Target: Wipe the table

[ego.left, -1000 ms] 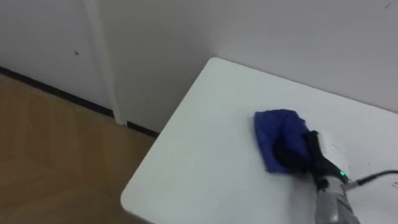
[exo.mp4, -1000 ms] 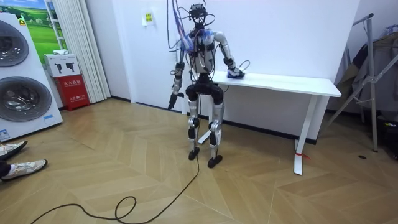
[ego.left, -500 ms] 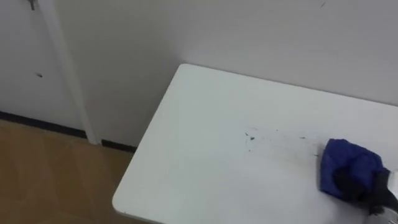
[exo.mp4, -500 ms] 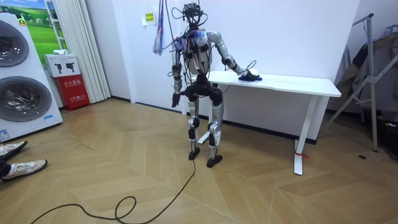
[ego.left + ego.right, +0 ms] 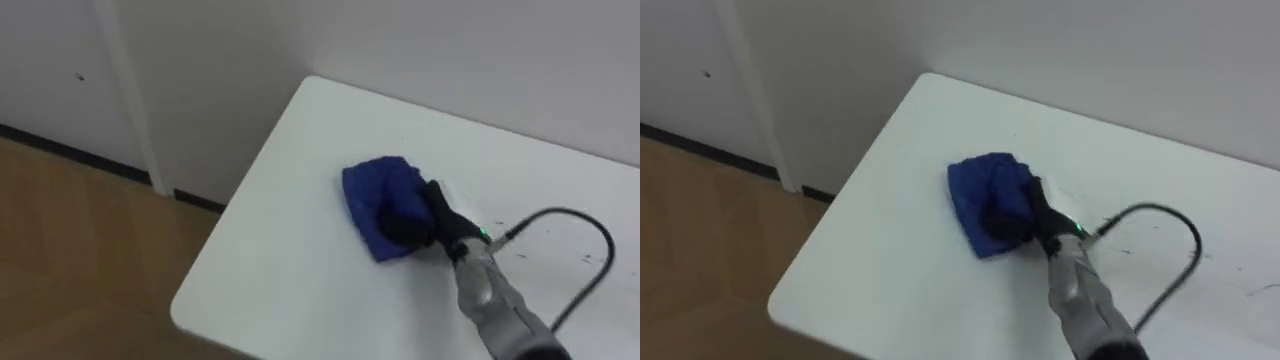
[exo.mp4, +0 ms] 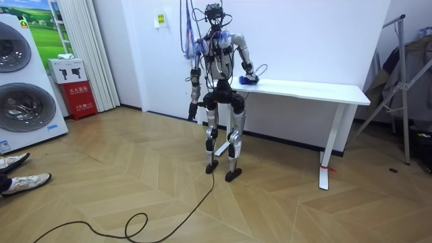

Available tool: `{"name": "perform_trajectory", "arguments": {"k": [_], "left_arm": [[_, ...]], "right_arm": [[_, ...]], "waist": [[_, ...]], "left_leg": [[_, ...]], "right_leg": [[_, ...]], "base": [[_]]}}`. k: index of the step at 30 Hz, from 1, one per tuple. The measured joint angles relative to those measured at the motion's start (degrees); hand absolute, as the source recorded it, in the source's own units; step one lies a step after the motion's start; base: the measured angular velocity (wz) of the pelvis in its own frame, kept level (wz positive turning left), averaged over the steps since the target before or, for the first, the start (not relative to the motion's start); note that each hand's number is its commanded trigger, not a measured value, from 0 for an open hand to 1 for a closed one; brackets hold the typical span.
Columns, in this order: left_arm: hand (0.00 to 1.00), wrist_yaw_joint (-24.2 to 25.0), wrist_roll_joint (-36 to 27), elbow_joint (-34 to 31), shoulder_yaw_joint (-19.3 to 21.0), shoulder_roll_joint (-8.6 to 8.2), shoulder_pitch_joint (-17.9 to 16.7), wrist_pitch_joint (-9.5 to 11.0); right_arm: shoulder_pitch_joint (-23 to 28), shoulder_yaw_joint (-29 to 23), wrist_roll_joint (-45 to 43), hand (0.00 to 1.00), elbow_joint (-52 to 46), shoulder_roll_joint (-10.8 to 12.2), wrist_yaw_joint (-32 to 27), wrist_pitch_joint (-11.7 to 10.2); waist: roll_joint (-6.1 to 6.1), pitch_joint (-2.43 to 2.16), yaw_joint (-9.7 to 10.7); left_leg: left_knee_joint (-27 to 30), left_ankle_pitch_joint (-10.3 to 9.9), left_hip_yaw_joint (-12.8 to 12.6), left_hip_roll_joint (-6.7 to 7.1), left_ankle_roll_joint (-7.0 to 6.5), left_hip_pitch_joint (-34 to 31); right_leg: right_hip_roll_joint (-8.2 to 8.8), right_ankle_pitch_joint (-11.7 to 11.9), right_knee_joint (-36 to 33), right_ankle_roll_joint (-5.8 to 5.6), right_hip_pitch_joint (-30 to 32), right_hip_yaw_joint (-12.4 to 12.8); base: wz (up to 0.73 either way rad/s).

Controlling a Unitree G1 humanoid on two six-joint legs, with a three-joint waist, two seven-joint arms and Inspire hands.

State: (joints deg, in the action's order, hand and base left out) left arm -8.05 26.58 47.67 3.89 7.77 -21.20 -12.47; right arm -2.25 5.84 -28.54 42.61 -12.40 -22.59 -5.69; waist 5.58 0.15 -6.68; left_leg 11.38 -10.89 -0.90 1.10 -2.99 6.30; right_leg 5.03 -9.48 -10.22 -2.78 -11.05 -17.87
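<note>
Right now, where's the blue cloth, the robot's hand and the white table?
blue cloth (image 5: pixel 370 190): left eye view, the uncovered part beside the hand.
right hand (image 5: pixel 420 218): left eye view, its dark middle, on the cloth.
table (image 5: pixel 290 270): left eye view, bare top near the edge.

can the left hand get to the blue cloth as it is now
Probably not as it hangs: the left hand is down by the hip, below the table top, while the blue cloth lies under the right hand. Nothing seems to block it if raised.
</note>
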Motion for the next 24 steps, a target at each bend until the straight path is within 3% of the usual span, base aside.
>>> {"name": "perform_trajectory", "arguments": {"k": [2, 4, 5, 6, 7, 8, 9, 11, 14, 16, 17, 19, 20, 21, 22, 23, 24], "left_arm": [[0.00, -0.14, 2.65, -0.01, 4.39, 0.46, 0.40, 0.82], [0.00, -0.26, 2.82, -0.34, 6.50, 1.44, 0.30, 2.24], [0.00, -0.32, 2.80, -0.44, 7.72, 2.24, 0.58, 3.34], [0.00, -0.44, 2.80, -0.48, 9.00, 2.95, 0.74, 4.40], [0.00, -0.54, 2.83, -0.50, 9.06, 2.95, 0.70, 4.85], [0.00, -0.92, 2.66, -0.28, 9.16, 3.98, 0.69, 5.47], [0.00, -1.02, 2.64, -0.30, 8.89, 4.12, 1.16, 5.58], [0.00, -1.15, 2.03, 2.89, 6.59, 6.68, 4.65, 6.33], [0.00, 0.33, 0.15, 5.37, 3.51, 7.93, 9.44, 6.24], [0.00, 1.95, -0.10, 6.48, 1.70, 8.37, 12.53, 5.97], [0.00, 2.77, -0.34, 6.49, 1.36, 8.71, 13.68, 6.04], [0.00, 3.81, -2.28, 5.15, 1.56, 8.48, 14.03, 5.96], [0.00, 4.18, -2.35, 3.07, 1.50, 8.56, 13.27, 6.02], [0.00, 4.22, -2.52, 1.33, 1.02, 7.69, 11.40, 5.95], [0.00, 4.32, -2.70, 0.31, 0.62, 7.27, 10.32, 5.77], [0.00, 4.77, -2.48, -1.34, 0.48, 6.51, 7.10, 5.84], [0.00, 4.91, -2.17, -1.44, 0.66, 5.65, 3.74, 5.92]], "right_arm": [[7.07, -6.95, 4.77, 1.00, 2.68, -3.37, -5.63, -0.01], [10.71, -10.56, 9.44, 1.00, 6.02, -5.70, -7.44, -0.02], [12.58, -12.41, 11.80, 1.00, 7.77, -7.23, -7.53, 0.03], [13.48, -13.91, 13.46, 1.00, 9.68, -7.83, -7.51, 0.22], [13.69, -14.33, 13.65, 1.00, 10.36, -7.81, -7.69, 0.42], [13.55, -14.49, 14.92, 1.00, 10.61, -7.79, -7.98, 1.43], [13.25, -14.36, 15.12, 1.00, 10.53, -7.60, -8.01, 2.21], [9.73, -13.25, 16.08, 1.00, 11.09, -5.19, -8.02, 5.65], [1.08, -10.74, 15.94, 1.00, 11.08, -2.10, -7.10, 11.26], [-5.64, -6.85, 13.18, 1.00, 10.71, -0.62, -4.26, 13.86], [-10.53, -2.60, 9.58, 1.00, 9.18, -0.08, -0.49, 14.60], [-16.19, 1.74, 4.50, 1.00, 5.64, -0.13, 5.40, 13.47], [-18.05, 2.15, 0.62, 1.00, 3.28, -0.16, 8.17, 11.83], [-18.11, 2.18, -2.45, 1.00, 0.68, -0.70, 9.13, 10.22], [-17.28, 2.18, -3.09, 1.00, -0.16, -0.93, 9.35, 9.86], [-14.00, 1.73, -4.34, 1.00, -0.76, -1.55, 9.61, 9.72], [-9.08, -1.47, -3.28, 1.00, -2.66, -1.67, 8.34, 6.27]], "waist": [[-0.64, -0.63, 0.41], [-1.05, -1.06, 0.92], [-1.19, -1.15, 1.42], [-1.39, -1.23, 1.55], [-1.49, -1.29, 1.42], [-2.09, -1.50, 1.41], [-2.28, -1.44, 1.28], [-2.65, -1.26, -0.65], [-2.38, -1.02, -2.49], [-1.96, -0.77, -4.79], [-1.40, -0.26, -5.55], [-0.74, 0.23, -6.74], [-0.41, 0.43, -7.02], [-1.84, 0.29, -7.02], [-2.34, 0.14, -6.82], [-2.18, 0.05, -5.74], [-2.07, -0.17, -4.42]], "left_leg": [[0.14, -0.84, -2.33, -0.34, -0.75, 1.58], [0.81, -1.81, -3.81, -0.83, -1.29, 2.54], [2.17, -3.05, -4.50, -1.54, -1.54, 2.38], [3.95, -4.31, -5.80, -2.45, -1.45, 2.13], [4.84, -4.89, -6.33, -2.94, -1.38, 1.98], [7.18, -6.16, -7.49, -4.75, -0.91, 1.31], [8.40, -6.65, -7.84, -5.72, -0.51, 0.88], [13.08, -8.54, -7.55, -9.55, 1.36, -2.21], [18.27, -10.04, -4.90, -12.89, 4.06, -7.74], [19.56, -10.03, -3.28, -13.72, 5.49, -9.64], [19.45, -9.66, -1.57, -13.78, 6.39, -10.46], [18.43, -8.26, -0.32, -14.94, 9.02, -11.97], [17.50, -6.89, 1.29, -15.84, 10.93, -13.21], [16.40, -5.33, 3.06, -17.48, 13.26, -14.63], [15.32, -3.96, 3.94, -18.16, 13.71, -14.76], [13.79, -1.50, 1.43, -18.23, 12.70, -14.79], [13.82, -0.96, -3.10, -16.74, 12.44, -14.17]], "right_leg": [[0.28, -0.29, -2.92, -0.44, 0.12, 0.45], [1.26, -0.65, -5.67, -1.00, 0.31, -0.17], [1.86, -1.32, -9.10, -2.01, 1.48, -0.63], [3.45, -1.98, -13.87, -2.16, 3.39, -1.12], [4.40, -2.39, -15.90, -2.17, 4.15, -1.06], [6.61, -3.33, -18.42, -2.15, 5.72, -0.49], [7.54, -3.38, -18.83, -2.20, 6.31, -0.05], [10.29, -2.91, -15.12, -2.94, 7.39, 1.58], [11.98, -1.19, -9.76, -4.08, 8.23, 2.06], [12.48, 0.39, -8.82, -4.01, 9.08, 2.03], [11.70, 1.73, -7.93, -3.72, 9.23, 2.06], [9.26, 4.29, -5.50, -3.27, 9.32, 1.76], [6.34, 5.23, -4.18, -3.53, 9.06, 0.62], [4.39, 2.59, -4.97, -5.11, 8.98, -2.91], [3.43, 1.65, -5.67, -4.28, 9.10, -3.70], [3.13, -0.45, -5.87, -3.62, 9.11, -5.28], [3.40, -1.74, -5.49, -3.37, 7.89, -6.55]], "base": [[-0.41], [-0.44], [-0.51], [-0.42], [-0.55], [-0.44], [-0.57], [-0.48], [-0.20], [-0.31], [-0.38], [-0.03], [0.45], [0.60], [0.92], [1.08], [1.13]]}}
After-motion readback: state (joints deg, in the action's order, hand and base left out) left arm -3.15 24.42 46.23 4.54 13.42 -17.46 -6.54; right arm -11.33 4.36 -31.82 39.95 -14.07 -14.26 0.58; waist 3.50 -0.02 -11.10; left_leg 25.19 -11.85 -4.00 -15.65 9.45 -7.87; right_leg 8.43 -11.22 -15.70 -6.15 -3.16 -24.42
